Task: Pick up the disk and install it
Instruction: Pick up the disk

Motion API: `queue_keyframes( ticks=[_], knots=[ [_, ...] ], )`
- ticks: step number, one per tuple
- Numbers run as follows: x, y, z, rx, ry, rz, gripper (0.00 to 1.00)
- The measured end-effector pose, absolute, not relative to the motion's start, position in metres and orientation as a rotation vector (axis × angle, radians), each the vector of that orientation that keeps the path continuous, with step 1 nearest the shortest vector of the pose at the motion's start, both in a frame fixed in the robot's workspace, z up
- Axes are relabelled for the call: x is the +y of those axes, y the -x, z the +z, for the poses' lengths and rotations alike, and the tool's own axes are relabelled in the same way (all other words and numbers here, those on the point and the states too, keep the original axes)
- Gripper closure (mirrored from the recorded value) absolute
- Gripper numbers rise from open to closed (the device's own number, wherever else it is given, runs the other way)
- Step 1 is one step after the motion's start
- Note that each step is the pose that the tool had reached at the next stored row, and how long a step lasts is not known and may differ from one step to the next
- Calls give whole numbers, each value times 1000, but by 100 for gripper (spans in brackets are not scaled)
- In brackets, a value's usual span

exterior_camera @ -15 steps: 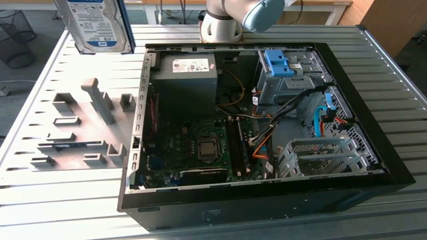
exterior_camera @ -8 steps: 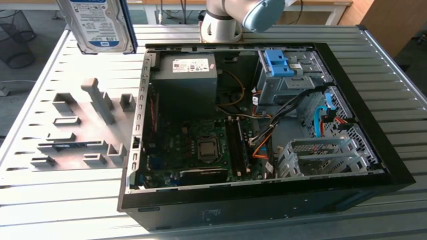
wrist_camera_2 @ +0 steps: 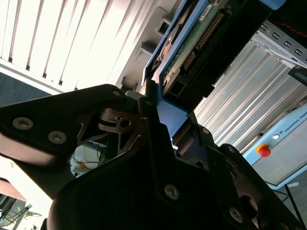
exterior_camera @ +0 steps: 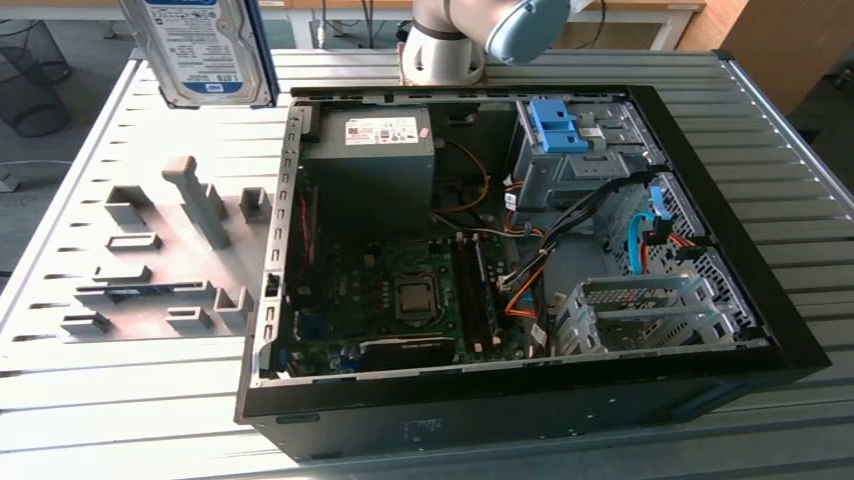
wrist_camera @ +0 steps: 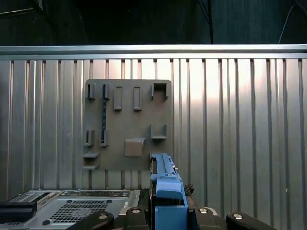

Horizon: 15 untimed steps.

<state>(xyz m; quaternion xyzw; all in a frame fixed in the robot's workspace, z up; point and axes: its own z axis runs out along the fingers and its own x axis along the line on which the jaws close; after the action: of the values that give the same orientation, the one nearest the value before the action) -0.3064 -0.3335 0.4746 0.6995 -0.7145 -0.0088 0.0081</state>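
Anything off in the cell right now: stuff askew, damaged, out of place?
Nothing stands out. The gripper is shut on the disk, holding it upright above the table beside the open computer case.

The computer case [exterior_camera: 534, 425] lies on the table [exterior_camera: 120, 420]; beside the case, at the exterior view's left, lies the fixture plate [exterior_camera: 160, 270]; the disk [exterior_camera: 207, 45] hangs above the table off the case's far corner on that side; the power supply [exterior_camera: 374, 150] sits inside that corner.
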Motion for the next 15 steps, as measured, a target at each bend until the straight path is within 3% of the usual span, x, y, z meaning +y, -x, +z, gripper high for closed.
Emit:
queue_keyframes(
  ticks=[15],
  knots=[
    [-333, 301, 475, -2233, -2186, -27, 64]
  ],
)
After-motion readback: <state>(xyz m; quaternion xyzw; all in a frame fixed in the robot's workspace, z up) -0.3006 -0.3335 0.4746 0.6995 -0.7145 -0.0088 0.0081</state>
